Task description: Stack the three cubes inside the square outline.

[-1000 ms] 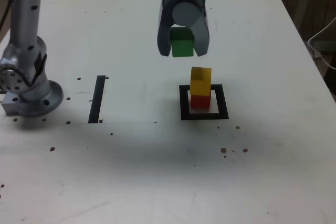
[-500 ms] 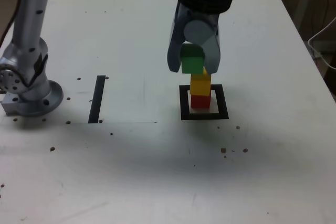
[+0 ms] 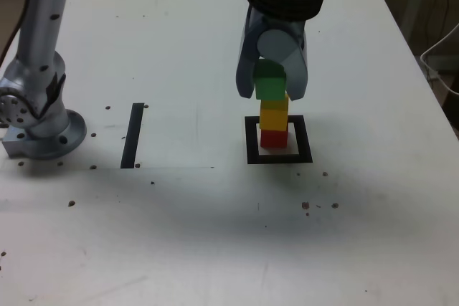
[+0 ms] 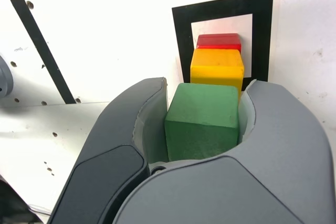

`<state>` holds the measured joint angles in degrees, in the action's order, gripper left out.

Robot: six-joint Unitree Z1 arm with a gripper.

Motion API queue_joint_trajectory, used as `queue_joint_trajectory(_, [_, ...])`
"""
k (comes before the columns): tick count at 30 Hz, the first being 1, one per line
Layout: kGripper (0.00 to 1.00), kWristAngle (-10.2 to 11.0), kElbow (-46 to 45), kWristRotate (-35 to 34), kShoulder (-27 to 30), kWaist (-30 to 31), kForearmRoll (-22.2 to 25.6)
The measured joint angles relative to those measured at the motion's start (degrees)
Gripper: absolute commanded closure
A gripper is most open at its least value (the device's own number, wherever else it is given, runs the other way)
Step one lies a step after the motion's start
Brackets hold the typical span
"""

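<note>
The robot is working on the last layer of the stack: the claw (image 3: 271, 89) is gripping the green cube (image 3: 270, 80), its jaws closed in on two opposite sides, and is carrying it down towards the yellow cube (image 3: 274, 115). That yellow cube is sitting on the red cube (image 3: 274, 139), which is resting on the bench (image 3: 193, 234) inside the black square outline (image 3: 305, 139). The green one appears to be hanging a little off-centre, toward the exterior view's left of the pair, so the next move is probably calling for a small sideways and forward correction until it is squarely over the yellow top, then a gentle lowering and a straight release; coming down askew could be knocking the yellow cube off. The exterior view is showing the arm's base (image 3: 44, 130) and the layering of red under yellow, though the green cube is partly covering the yellow top there, so the gap between them is hard to judge. The wrist view is showing what the other hides: the inner faces of both fingers (image 4: 152, 124) flanking the green cube, and most of the yellow cube's upper face, with the green block overlapping only its near edge in the picture; whether they are touching, neither view is settling.
</note>
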<state>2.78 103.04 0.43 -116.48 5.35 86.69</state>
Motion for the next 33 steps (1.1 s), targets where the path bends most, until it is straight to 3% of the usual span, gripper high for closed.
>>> queue_joint_trajectory(14, [0.82, -0.24, -1.14, 0.59, -1.12, -0.43, -1.58])
queue_joint_trajectory(22, [0.76, 0.22, -1.22, 1.36, -1.64, -0.96, -1.96])
queue_joint_trajectory(30, [0.56, -0.19, -1.46, 2.04, -1.80, -1.17, -1.65])
queue_joint_trajectory(33, [0.53, -0.90, -1.46, 2.55, -1.80, -1.24, -1.55])
